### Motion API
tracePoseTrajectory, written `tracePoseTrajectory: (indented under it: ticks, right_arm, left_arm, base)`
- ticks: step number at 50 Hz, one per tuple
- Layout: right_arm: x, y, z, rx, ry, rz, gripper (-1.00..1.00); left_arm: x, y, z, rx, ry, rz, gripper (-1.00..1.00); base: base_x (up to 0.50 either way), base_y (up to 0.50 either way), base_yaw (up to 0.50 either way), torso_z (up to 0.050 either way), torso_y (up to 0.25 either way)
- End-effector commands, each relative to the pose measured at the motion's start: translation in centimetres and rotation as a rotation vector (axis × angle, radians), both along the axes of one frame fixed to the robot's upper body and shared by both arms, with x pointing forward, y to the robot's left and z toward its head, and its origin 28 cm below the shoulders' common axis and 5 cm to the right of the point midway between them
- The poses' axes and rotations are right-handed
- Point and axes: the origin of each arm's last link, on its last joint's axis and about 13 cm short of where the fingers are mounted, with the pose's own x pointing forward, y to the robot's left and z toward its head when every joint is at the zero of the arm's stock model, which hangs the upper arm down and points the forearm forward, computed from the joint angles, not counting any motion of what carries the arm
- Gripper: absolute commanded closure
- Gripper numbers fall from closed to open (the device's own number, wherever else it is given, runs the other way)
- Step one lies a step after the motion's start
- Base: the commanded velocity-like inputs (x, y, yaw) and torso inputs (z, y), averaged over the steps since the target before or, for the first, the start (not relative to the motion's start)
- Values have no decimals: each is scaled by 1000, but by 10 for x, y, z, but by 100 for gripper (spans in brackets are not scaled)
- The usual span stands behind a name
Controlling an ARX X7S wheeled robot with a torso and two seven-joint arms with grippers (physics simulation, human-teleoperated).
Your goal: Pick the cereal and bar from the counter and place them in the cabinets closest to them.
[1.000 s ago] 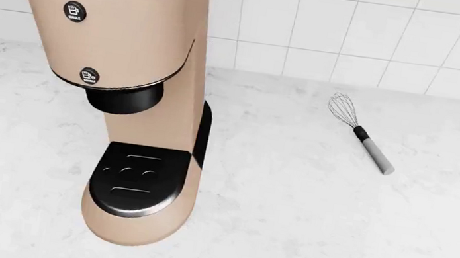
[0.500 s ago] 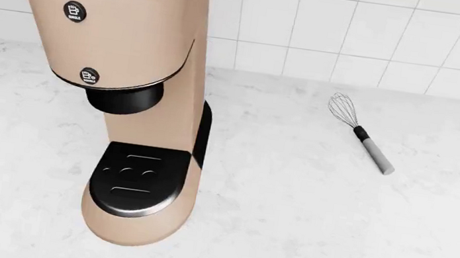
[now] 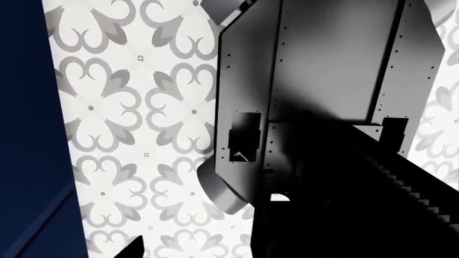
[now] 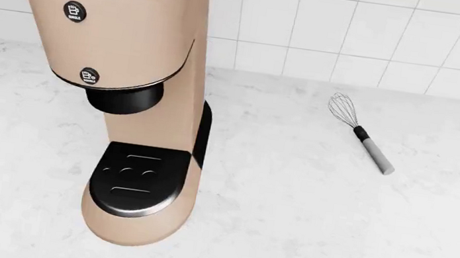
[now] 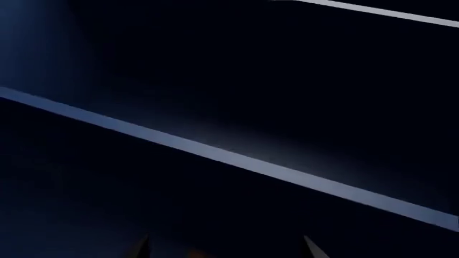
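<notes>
On the white marble counter (image 4: 306,232) stands a beige coffee machine (image 4: 128,89), and a whisk (image 4: 360,141) lies apart at its right, near the tiled wall (image 4: 359,32). Cereal and bar appear in no view. The right pincer's fingertips show apart; I cannot tell the left pincer's state.

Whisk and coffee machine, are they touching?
Apart. The head view shows bare counter between the whisk and the coffee machine, a wide gap.
</notes>
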Motion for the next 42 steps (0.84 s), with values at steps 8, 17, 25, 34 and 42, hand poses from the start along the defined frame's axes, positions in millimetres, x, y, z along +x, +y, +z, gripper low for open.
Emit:
tracePoseTrajectory:
  ticks: [8,17,25,34,42]
  right_arm:
    - [-42,-1,-65,-29,-56,52,-100]
    - [-58,-1,-67,-44,-122,56,-100]
    - [-64,-2,-67,-33,-127,82,-100]
    - [-70,1,-68,-58,-147,83,-100]
    - [-70,1,-69,-51,-144,86,-100]
  left_arm:
    - [0,0,0,13,8,5,-100]
    - [0,0,0,23,11,-7,-100]
    - [0,0,0,27,12,-15,-100]
    - [0,0,0,25,11,-16,-100]
    - [0,0,0,23,10,-16,-100]
  base:
    - [0,0,0,0,0]
    - [0,0,0,0,0]
    - [0,0,0,0,0]
    - [0,0,0,0,0]
    - [0,0,0,0,0]
